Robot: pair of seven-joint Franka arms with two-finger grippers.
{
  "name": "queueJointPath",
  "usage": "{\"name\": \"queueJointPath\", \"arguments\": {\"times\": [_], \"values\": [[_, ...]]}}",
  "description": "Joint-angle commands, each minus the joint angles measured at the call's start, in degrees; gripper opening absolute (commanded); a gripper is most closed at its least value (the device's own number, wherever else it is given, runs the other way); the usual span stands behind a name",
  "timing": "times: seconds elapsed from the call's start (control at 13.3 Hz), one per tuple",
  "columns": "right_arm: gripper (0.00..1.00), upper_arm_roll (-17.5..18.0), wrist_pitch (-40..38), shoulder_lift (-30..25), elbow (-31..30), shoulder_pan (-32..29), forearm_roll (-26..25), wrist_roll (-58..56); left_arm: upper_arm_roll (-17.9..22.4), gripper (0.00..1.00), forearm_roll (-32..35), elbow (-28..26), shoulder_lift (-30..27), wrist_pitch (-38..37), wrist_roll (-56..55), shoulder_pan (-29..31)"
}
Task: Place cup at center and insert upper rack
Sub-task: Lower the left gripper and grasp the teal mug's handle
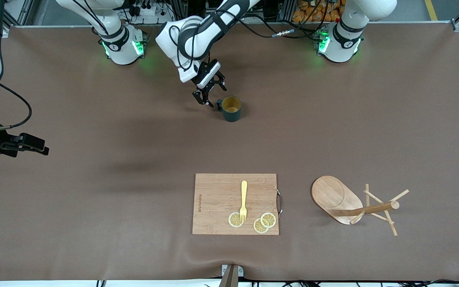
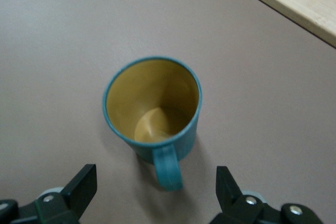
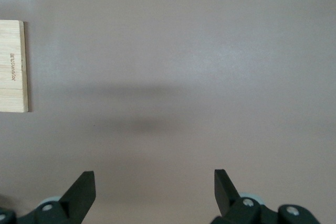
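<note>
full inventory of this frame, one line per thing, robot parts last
cup: 1, dark teal, tan inside, upright on the table, farther from the front camera than the board.
board: 1, light bamboo, metal handle, near the front edge.
fork: 1, yellow, lying on the board.
lemon slices: 3, yellow, on the board by the fork's tines.
mug tree: 1, light wood, tipped on its side, beside the board toward the left arm's end.
left gripper: 1, black, open, beside the cup's handle.
right gripper: 1, black, open, over bare table, waiting.
</note>
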Motion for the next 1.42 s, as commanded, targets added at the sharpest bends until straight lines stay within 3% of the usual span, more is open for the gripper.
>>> {"name": "queueJointPath", "arguments": {"times": [0.0,0.82,1.2,1.35], "values": [[1.0,-0.5,-1.0,-1.2,-0.2,-0.1,0.3,-0.5,2.5,1.0,0.8,4.7,2.9,-1.6,-0.4,-1.0],[1.0,-0.4,-1.0,-1.1,0.9,0.3,-3.1,-0.5,3.3,0.98,0.8,4.7,5.7,-1.2,-0.4,-1.6],[1.0,-0.4,-1.2,-1.1,1.1,0.3,-3.1,-0.5,2.9,0.6,0.7,4.7,6.6,-0.3,-0.9,-1.6],[1.0,-0.4,-1.2,-1.0,1.1,0.4,-3.1,-0.5,2.8,0.38,0.6,4.7,6.4,0.3,-1.9,-1.6]]}}
